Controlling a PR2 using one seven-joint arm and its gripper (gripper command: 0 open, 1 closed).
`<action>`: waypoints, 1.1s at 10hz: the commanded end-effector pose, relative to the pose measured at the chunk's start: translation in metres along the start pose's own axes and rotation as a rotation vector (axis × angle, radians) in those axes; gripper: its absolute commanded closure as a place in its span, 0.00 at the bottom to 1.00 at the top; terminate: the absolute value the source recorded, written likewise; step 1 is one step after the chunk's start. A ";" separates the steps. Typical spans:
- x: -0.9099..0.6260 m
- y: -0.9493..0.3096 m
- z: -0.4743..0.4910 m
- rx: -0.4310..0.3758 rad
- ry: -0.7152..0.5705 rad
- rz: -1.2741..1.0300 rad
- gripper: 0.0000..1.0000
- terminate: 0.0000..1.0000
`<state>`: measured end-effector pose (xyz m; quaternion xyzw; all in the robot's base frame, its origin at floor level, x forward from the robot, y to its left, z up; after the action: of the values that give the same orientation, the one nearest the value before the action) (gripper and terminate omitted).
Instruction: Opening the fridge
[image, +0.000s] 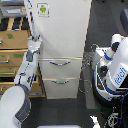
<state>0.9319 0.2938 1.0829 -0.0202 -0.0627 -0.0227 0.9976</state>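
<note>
Fridge, tall and white with a small green-figure sticker on its large upper door and two lower drawers with silver bar handles, stands at the centre of the exterior view. The door looks just cracked at its left edge, though we cannot be sure. Our white arm reaches up from the lower left, its gripper at that edge; we cannot tell how far the fingers are spread or whether they hold anything. Just beside stands a tan wooden drawer cabinet with green labels. We judge the main risk to be the fingers slipping off the thin edge, or the swinging door pressing our forearm against the cabinet.
</note>
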 end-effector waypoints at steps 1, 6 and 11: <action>0.007 0.002 -0.027 0.004 0.014 -0.012 1.00 0.00; -0.034 0.004 -0.023 -0.033 0.039 -0.081 1.00 0.00; -0.181 -0.020 0.071 -0.076 -0.019 -0.289 1.00 0.00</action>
<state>0.8851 0.2958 1.0810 -0.0334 -0.0603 -0.0923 0.9933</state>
